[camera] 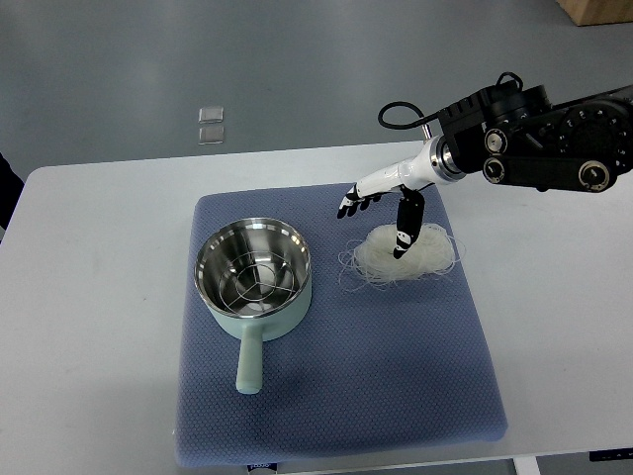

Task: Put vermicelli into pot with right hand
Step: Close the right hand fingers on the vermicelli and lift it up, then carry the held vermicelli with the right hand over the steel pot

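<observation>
A pale green pot [253,272] with a steel inside and a wire rack stands on the left half of a blue mat [336,396], handle toward me. A white nest of vermicelli [420,255] lies on the mat to the right of the pot. My right hand [381,213] comes in from the right edge and hovers over the vermicelli's left part. Its fingers [351,205] are spread toward the left, and its thumb [404,236] points down onto the nest. It holds nothing. The left arm is out of view.
The mat lies on a white table [89,297]. Two small clear squares [210,125] lie on the grey floor beyond the table's far edge. A dark object shows at the left edge [6,183].
</observation>
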`<state>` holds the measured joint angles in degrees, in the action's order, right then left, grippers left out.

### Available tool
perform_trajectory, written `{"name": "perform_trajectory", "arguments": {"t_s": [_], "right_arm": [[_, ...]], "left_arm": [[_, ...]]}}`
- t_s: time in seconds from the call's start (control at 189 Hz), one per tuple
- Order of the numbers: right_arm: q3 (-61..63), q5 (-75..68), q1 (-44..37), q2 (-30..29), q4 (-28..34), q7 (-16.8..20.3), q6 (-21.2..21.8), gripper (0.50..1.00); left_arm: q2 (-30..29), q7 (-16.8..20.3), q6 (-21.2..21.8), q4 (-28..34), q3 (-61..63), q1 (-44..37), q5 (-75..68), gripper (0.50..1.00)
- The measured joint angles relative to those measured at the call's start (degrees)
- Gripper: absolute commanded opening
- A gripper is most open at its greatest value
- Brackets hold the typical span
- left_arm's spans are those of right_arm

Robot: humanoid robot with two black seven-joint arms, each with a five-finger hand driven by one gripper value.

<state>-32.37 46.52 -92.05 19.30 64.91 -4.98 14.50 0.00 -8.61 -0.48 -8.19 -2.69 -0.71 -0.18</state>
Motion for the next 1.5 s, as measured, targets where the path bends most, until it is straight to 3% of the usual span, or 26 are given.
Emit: {"name": "perform_trajectory", "arguments": {"t_s": [0.148, 0.328, 0.423, 0.444, 0.45, 0.466, 0.471, 0.481, 0.487, 0.492, 0.497, 0.503, 0.508, 0.513, 0.519, 0.524, 0.529, 0.54, 0.788, 1.005, 1.323, 1.503], "right_arm": [[-0.3, 0.4, 4.1, -0.1, -1.4, 1.3, -3.2, 0.921], [-0.4, 2.3, 8.9, -0.2, -4.1, 2.0, -4.1, 0.919], [-0.3, 3.1, 11.2, -0.2, -5.0, 2.0, -5.4, 0.893], [-0.3, 3.1, 11.7, -0.2, -5.2, 2.0, -5.8, 0.856], [-0.3, 3.1, 11.8, -0.2, -5.2, 2.0, -5.8, 0.824], [-0.3, 3.2, 12.1, -0.2, -5.3, 2.1, -6.1, 0.793], [-0.3, 3.2, 12.2, -0.2, -5.4, 2.0, -6.2, 0.756], [-0.3, 3.2, 12.4, -0.2, -5.4, 2.1, -6.3, 0.756], [-0.3, 3.2, 12.5, -0.3, -5.4, 2.1, -6.4, 0.719], [-0.3, 3.3, 12.6, -0.3, -5.5, 2.1, -6.5, 0.719], [-0.3, 3.3, 12.7, -0.3, -5.5, 2.1, -6.6, 0.675], [-0.3, 3.3, 12.8, -0.3, -5.5, 2.1, -6.7, 0.674], [-0.3, 3.3, 12.9, -0.3, -5.5, 2.1, -6.8, 0.626], [-0.3, 3.4, 13.0, -0.3, -5.6, 2.1, -6.8, 0.625], [-0.3, 3.4, 13.1, -0.3, -5.6, 2.1, -6.9, 0.579], [-0.3, 3.4, 13.1, -0.3, -5.6, 2.1, -7.0, 0.578], [-0.3, 3.4, 13.2, -0.3, -5.6, 2.1, -7.1, 0.527], [-0.3, 3.6, 13.4, -0.3, -5.7, 2.1, -7.3, 0.500], [0.0, 5.5, 14.6, 0.3, -6.0, 2.0, -10.1, 0.500], [0.6, 5.1, 12.5, 2.4, -5.1, 2.1, -9.7, 0.500], [0.7, 4.0, -6.6, 12.9, 7.8, 1.7, -2.5, 0.500], [0.7, -1.6, -16.0, 11.6, 12.5, 1.7, -1.6, 0.500]], "left_arm": [[0.0, 0.0, 0.0, 0.0, 0.0, 0.0, 0.0, 1.000], [0.0, -0.2, 0.0, 0.2, 0.0, 0.0, 0.0, 1.000], [0.0, -0.2, 0.0, 0.5, 0.0, 0.0, 0.0, 1.000], [0.0, -0.2, 0.0, 0.5, 0.0, 0.0, 0.0, 1.000], [0.0, -0.2, 0.0, 0.5, 0.0, 0.0, 0.0, 1.000], [0.0, -0.2, 0.0, 0.5, 0.0, 0.0, 0.0, 1.000], [0.0, -0.2, 0.0, 0.5, 0.0, 0.0, 0.0, 1.000], [0.0, -0.2, 0.0, 0.5, 0.0, 0.0, 0.0, 1.000], [0.0, -0.2, 0.0, 0.5, 0.0, 0.0, 0.0, 1.000], [0.0, -0.2, 0.0, 0.5, 0.0, 0.0, 0.0, 1.000], [0.0, -0.2, 0.0, 0.5, 0.0, 0.0, 0.0, 1.000], [0.0, -0.2, 0.0, 0.5, 0.0, 0.0, 0.0, 1.000], [0.0, -0.2, 0.0, 0.5, 0.0, 0.0, 0.0, 1.000], [0.0, -0.2, 0.0, 0.5, 0.0, 0.0, 0.0, 1.000], [0.0, -0.2, 0.0, 0.5, 0.0, 0.0, 0.0, 1.000], [0.0, -0.2, 0.0, 0.5, 0.0, 0.0, 0.0, 1.000], [0.0, -0.2, 0.0, 0.5, 0.0, 0.0, 0.0, 1.000], [0.0, -0.2, 0.0, 0.5, 0.0, 0.0, 0.0, 1.000], [0.0, -0.2, 0.0, 0.4, 0.0, 0.0, 0.0, 1.000], [0.0, -0.2, 0.0, 0.5, 0.0, 0.0, 0.0, 1.000], [0.0, -0.2, 0.0, 0.5, 0.1, -0.1, 0.0, 1.000], [0.0, -0.2, 0.0, 0.1, 0.1, -0.1, 0.0, 1.000]]}}
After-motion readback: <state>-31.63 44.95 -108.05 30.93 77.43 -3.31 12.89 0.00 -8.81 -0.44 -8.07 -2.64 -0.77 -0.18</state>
